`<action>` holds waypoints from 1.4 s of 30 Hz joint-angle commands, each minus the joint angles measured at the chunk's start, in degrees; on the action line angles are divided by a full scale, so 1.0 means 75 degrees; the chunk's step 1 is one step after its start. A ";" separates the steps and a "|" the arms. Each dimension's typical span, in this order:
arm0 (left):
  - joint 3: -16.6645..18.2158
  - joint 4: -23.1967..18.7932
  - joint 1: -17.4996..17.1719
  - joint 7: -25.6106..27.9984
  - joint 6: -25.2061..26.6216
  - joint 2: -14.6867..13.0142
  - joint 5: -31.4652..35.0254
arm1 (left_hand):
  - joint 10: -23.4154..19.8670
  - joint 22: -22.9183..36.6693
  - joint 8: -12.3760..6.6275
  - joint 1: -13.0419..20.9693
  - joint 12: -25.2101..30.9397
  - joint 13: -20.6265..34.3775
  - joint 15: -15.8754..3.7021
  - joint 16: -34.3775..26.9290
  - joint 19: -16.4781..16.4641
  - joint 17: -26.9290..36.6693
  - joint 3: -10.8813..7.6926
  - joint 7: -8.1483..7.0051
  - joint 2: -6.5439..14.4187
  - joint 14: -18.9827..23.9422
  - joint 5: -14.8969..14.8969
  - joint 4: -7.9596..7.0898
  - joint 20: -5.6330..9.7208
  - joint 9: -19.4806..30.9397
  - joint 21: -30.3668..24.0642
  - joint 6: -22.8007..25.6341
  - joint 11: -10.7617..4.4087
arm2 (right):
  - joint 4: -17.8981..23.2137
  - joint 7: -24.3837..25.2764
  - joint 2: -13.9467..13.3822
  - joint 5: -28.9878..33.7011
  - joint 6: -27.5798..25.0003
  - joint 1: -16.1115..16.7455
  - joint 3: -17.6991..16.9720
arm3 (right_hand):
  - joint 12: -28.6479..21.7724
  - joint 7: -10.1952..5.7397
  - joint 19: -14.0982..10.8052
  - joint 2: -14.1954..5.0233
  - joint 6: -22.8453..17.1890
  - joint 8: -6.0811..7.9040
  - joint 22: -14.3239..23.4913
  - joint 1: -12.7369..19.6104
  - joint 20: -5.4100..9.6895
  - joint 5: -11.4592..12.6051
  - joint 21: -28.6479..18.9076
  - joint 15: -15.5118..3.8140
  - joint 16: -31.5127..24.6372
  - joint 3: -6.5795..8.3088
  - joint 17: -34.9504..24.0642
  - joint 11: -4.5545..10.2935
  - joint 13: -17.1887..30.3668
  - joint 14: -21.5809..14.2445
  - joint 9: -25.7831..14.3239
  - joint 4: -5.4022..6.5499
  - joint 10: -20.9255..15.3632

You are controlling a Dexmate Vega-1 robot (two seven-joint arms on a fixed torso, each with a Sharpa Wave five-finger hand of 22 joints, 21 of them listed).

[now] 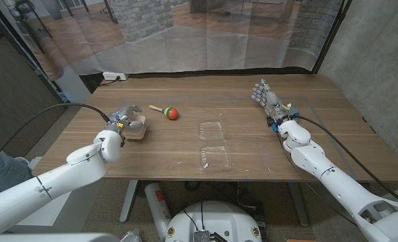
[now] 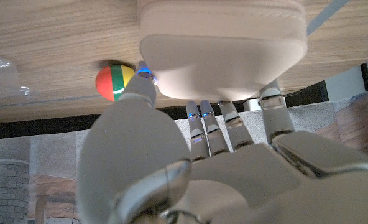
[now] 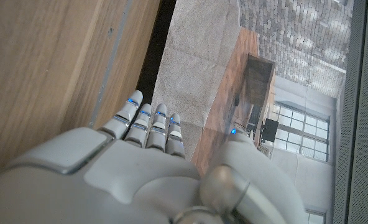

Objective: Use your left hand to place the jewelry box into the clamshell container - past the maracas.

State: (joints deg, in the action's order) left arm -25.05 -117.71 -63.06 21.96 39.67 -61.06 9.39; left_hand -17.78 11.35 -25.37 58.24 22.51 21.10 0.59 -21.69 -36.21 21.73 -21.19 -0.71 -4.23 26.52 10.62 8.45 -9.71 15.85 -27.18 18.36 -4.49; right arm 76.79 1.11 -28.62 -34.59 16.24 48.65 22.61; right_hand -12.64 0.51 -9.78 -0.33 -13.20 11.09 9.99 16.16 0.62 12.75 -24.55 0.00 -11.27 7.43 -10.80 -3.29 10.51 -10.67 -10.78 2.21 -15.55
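Observation:
The jewelry box [image 1: 136, 124], pale and rounded, sits on the wooden table at the left; it looks cream-coloured in the left wrist view [image 2: 221, 46]. My left hand [image 1: 118, 128] is right at its far left side, with straight fingers [image 2: 234, 121] reaching its edge and the thumb [image 2: 137, 106] by one corner. The maraca [image 1: 168, 111] lies just right of the box, its red, yellow and green ball [image 2: 114, 82] close to the thumb tip. The clear clamshell container [image 1: 213, 144] lies open at the table's middle. My right hand [image 1: 269, 99] stands open at the right, fingers extended [image 3: 148, 127].
A power strip [image 1: 114, 76] lies at the table's far left corner. A printed backdrop hangs behind the far edge. The table's right edge [image 1: 360, 117] runs close to my right arm. A clear edge of the clamshell [image 2: 0, 74] is in the left wrist view.

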 commanded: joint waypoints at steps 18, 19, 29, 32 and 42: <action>0.0319 -0.0328 -0.0161 0.0034 -0.0207 -0.0038 0.0157 | -0.0378 0.0040 -0.0189 0.1308 0.0177 0.0173 -0.0250 -0.0018 -0.0240 0.0113 -0.0126 0.0095 0.1197 0.0528 0.0071 -0.0005 0.0323 0.0090 -0.0165 0.0267 -0.0039 | 0.0232 0.0117 -0.0102 -0.0038 0.0015 0.0189 -0.0099 | 0.0023 -0.0032 -0.0129 -0.0036 -0.0033 0.0028 0.0044 -0.0011 -0.0012 0.0021 0.0060 0.0010 -0.0015 0.0000 -0.0009 0.0023 0.0035 -0.0069 -0.0017 -0.0036 -0.0051; 0.0322 -0.0311 -0.0156 0.0032 -0.0281 -0.0048 0.0163 | -0.0379 0.0041 -0.0198 0.1310 0.0177 0.0180 -0.0255 -0.0014 -0.0240 0.0117 -0.0129 0.0091 0.1195 0.0529 0.0071 -0.0006 0.0325 0.0092 -0.0170 0.0282 -0.0021 | 0.0231 0.0116 -0.0106 -0.0035 0.0002 0.0184 -0.0096 | 0.0023 -0.0031 -0.0131 -0.0037 -0.0034 0.0028 0.0044 -0.0011 -0.0012 0.0021 0.0061 0.0006 -0.0015 0.0000 -0.0009 0.0020 0.0035 -0.0070 -0.0017 -0.0037 -0.0052; 0.0105 -0.0210 0.0202 -0.0153 -0.0324 0.0107 0.0372 | -0.0408 0.0045 -0.0238 0.1330 0.0186 0.0241 -0.0248 0.0011 -0.0217 0.0152 -0.0158 0.0090 0.1204 0.0575 0.0080 -0.0014 0.0345 0.0110 -0.0205 0.0312 -0.0043 | 0.0185 0.0106 -0.0095 -0.0059 -0.0010 0.0158 -0.0105 | 0.0023 -0.0031 -0.0143 -0.0041 -0.0033 0.0027 0.0045 -0.0012 -0.0013 0.0022 0.0084 0.0017 -0.0013 -0.0005 -0.0009 0.0000 0.0035 -0.0075 -0.0017 -0.0042 -0.0054; 0.0053 -0.0178 0.0316 -0.0209 -0.0380 0.0144 0.0441 | -0.0431 0.0045 -0.0250 0.1335 0.0194 0.0255 -0.0249 0.0007 -0.0212 0.0160 -0.0164 0.0094 0.1204 0.0610 0.0082 -0.0015 0.0347 0.0114 -0.0214 0.0326 -0.0042 | 0.0173 0.0120 -0.0081 -0.0059 0.0015 0.0163 -0.0112 | 0.0023 -0.0032 -0.0145 -0.0042 -0.0032 0.0027 0.0045 -0.0013 -0.0013 0.0022 0.0090 0.0007 -0.0014 -0.0007 -0.0010 0.0011 0.0035 -0.0081 -0.0017 -0.0043 -0.0055; -0.0152 -0.0014 0.0729 -0.0488 -0.0749 0.0252 0.0682 | -0.0482 0.0047 -0.0290 0.1338 0.0210 0.0304 -0.0248 0.0030 -0.0198 0.0188 -0.0180 0.0093 0.1199 0.0649 0.0085 -0.0025 0.0359 0.0127 -0.0245 0.0371 -0.0046 | 0.0263 0.0190 -0.0105 -0.0056 0.0095 0.0238 -0.0176 | 0.0023 -0.0019 -0.0152 -0.0048 -0.0051 0.0034 0.0046 -0.0014 -0.0018 0.0023 0.0120 0.0013 -0.0010 -0.0012 -0.0010 0.0001 0.0035 -0.0083 -0.0017 -0.0048 -0.0061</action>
State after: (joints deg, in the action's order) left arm -24.40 -119.00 -60.93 20.21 35.98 -60.22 12.70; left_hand -20.96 11.65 -27.22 58.62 23.84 23.20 0.06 -21.22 -36.41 23.01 -21.65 -0.01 -4.60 29.42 10.85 8.44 -9.27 16.65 -28.50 20.90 -4.81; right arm 78.29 2.04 -29.31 -34.96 16.39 49.92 21.74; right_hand -12.64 0.51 -10.29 -0.33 -13.20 11.09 9.99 16.16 0.51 12.75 -23.71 0.00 -11.27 7.26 -10.79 -3.29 10.51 -10.66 -10.78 2.05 -15.55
